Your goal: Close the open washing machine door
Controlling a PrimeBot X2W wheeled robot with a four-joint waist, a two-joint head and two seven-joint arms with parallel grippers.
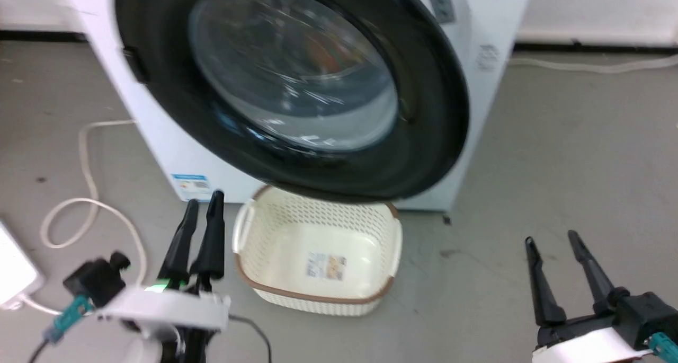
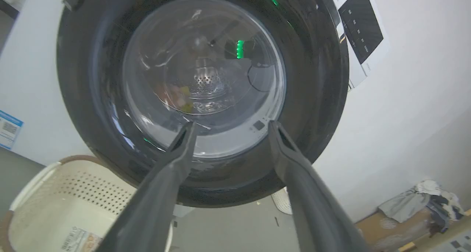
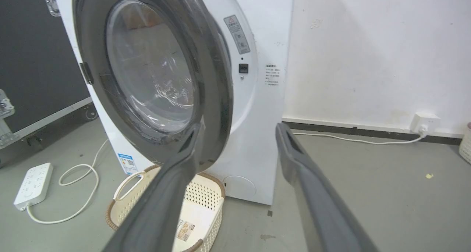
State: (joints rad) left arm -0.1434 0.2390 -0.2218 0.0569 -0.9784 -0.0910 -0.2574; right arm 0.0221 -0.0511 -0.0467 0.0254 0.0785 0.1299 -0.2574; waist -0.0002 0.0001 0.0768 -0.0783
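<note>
The washing machine door [image 1: 434,114] stands ajar across the frame's upper centre (glass glinting), above a cream basket [image 1: 395,236], with the left gripper [image 1: 204,200] lower left and the right gripper [image 1: 550,238] lower right, both fingers apart.

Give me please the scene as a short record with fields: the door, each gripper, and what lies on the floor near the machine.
door: washing machine door partly open, its free edge standing off the white machine front
left arm: left gripper open, holding nothing, pointed at the door glass
right arm: right gripper open, holding nothing
basket: cream perforated basket on the floor under the door, only a label inside
floor: white power strip with its cable, on the machine's left in the head view
</note>
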